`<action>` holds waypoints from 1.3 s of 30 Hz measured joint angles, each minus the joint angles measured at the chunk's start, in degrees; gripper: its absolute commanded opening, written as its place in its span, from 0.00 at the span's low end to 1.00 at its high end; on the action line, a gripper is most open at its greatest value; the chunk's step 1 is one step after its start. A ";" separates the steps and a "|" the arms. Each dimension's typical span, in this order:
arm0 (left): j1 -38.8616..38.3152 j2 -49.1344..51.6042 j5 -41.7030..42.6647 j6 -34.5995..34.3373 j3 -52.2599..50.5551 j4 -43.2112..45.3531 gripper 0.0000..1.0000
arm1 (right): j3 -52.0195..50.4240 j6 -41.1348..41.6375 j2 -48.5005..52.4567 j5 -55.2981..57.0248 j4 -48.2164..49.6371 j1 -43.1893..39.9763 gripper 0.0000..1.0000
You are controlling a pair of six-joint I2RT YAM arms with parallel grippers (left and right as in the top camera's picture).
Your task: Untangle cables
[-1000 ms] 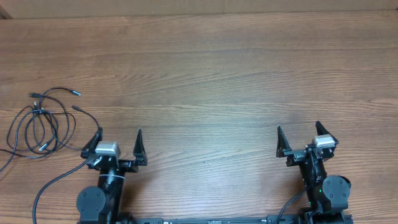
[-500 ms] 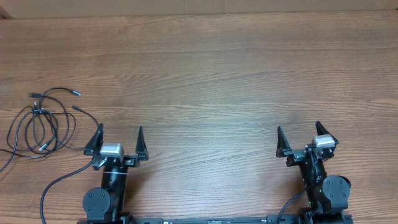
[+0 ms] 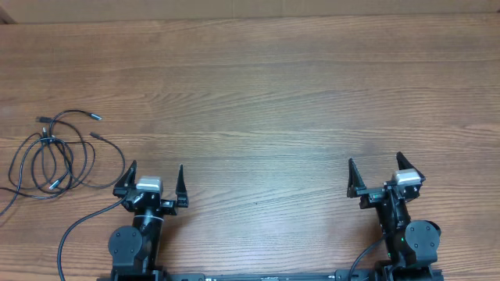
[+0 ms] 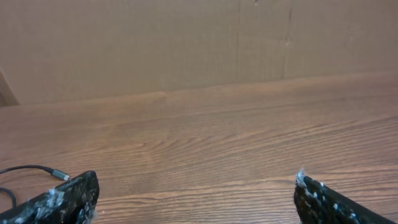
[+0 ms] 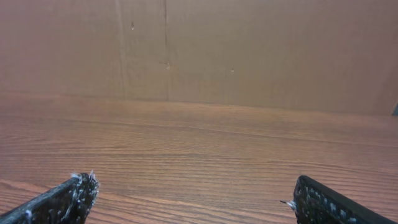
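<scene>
The cables (image 3: pixel 44 139) lie at the 9 o'clock edge of the wooden tabletop (image 3: pixel 273 94). They are a loose bunch of thin black cords, far slimmer than the pincer fingers. Several overlapping oval loops cross one another near the middle of the bunch. How many separate cords there are cannot be told. Small plug ends stick out of the bunch. One silver-tipped plug (image 3: pixel 97 117) points toward 3 o'clock at the top of the bunch, and another tip (image 3: pixel 93 135) sits just below it. A third tip (image 3: pixel 53 186) rests inside the lower loops. At 7 o'clock of the bunch a strand runs off the tabletop's left edge.

The left pincer (image 3: pixel 156 167) sits at 7 o'clock of the tabletop, with the cables at its 10 o'clock, near but apart from it. Its jaws are spread wide and hold nothing. In the left wrist view its two fingers (image 4: pixel 62 199) frame bare wood, and one cord with a pale plug end (image 4: pixel 60 175) shows just beside the left finger.

The right pincer (image 3: pixel 375 160) sits at 5 o'clock, well apart from the cables. Its jaws are also spread wide and empty. The right wrist view shows its fingers (image 5: pixel 62 199), bare wood and a brown board (image 5: pixel 249 50) at 12 o'clock.
</scene>
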 measured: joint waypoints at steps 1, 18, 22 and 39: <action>0.00 0.00 0.00 0.33 0.00 0.00 1.00 | 0.00 0.00 0.00 0.02 0.00 0.02 1.00; 0.00 0.00 0.00 0.59 0.00 0.00 1.00 | 0.00 0.00 0.00 0.02 0.00 0.00 1.00; 0.00 0.00 0.00 0.44 0.00 0.00 1.00 | 0.00 0.00 0.00 0.00 0.02 0.02 1.00; 0.00 0.00 0.00 0.42 0.00 0.00 1.00 | 0.00 0.00 0.00 0.02 0.00 0.00 1.00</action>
